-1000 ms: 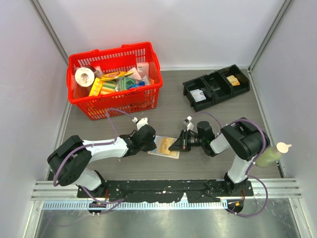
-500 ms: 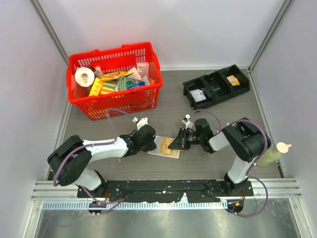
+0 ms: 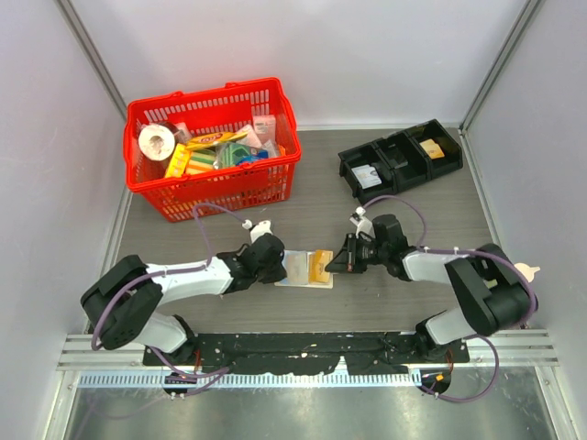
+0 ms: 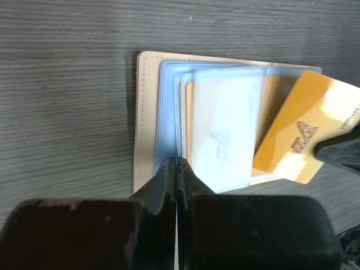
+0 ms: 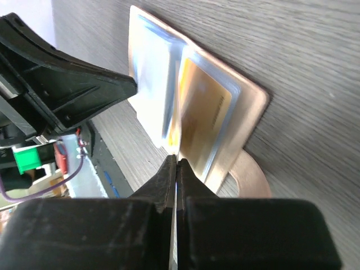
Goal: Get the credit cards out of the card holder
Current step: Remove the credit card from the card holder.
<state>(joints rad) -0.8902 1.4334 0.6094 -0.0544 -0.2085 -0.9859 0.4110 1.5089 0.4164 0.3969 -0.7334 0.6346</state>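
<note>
The top external camera looks steeply down on the whole table (image 3: 321, 197) from well back, with the arm bases along the frame's lower edge. The left wrist camera looks almost straight down, very close, past the left gripper (image 4: 177, 162) at lower centre, while the right wrist camera skims low over the right gripper (image 5: 176, 160), facing the opposite way. All three share the card holder (image 3: 298, 270), at the centre of the top view, and its yellow-orange credit card (image 4: 298, 135).

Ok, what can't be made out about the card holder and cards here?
Left wrist: the orange card runs off the right edge, print too small.
Left wrist: card count inside the card holder, veiled by glossy sleeves.
Right wrist: the right pincer covers its own grip point.
</note>
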